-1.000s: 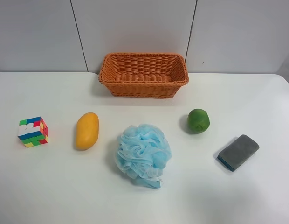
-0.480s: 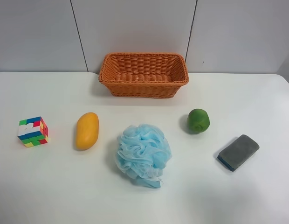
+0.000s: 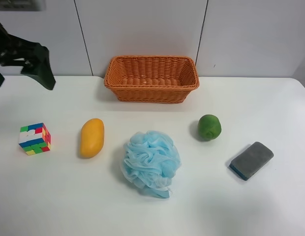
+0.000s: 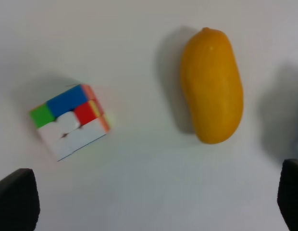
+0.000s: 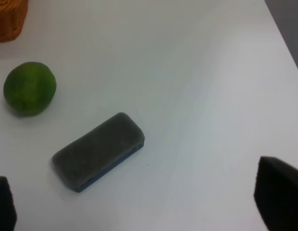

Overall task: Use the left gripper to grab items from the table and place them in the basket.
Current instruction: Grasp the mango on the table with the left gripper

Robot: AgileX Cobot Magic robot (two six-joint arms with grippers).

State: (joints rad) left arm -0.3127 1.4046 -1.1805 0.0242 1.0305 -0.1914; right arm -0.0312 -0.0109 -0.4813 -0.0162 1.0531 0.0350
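On the white table (image 3: 270, 98) lie a puzzle cube (image 3: 34, 138), a mango (image 3: 92, 137), a blue pouf (image 3: 151, 162), a green fruit (image 3: 209, 127) and a grey sponge (image 3: 251, 160). The wicker basket (image 3: 151, 94) stands at the back and looks empty. My left gripper (image 3: 24, 69) hangs open at the exterior high view's upper left, above and behind the cube. Its wrist view shows the gripper (image 4: 154, 207) open over the cube (image 4: 69, 120) and mango (image 4: 212, 84). My right gripper (image 5: 142, 199) is open and empty near the sponge (image 5: 98, 150) and fruit (image 5: 30, 87).
A grey panelled wall (image 3: 142, 29) rises behind the table. A corner of the basket (image 5: 9, 19) shows in the right wrist view. The table's edge (image 5: 283, 38) runs well away from the sponge there.
My left gripper has come into the exterior high view at the upper left; it was out of sight before. None of the items has moved.
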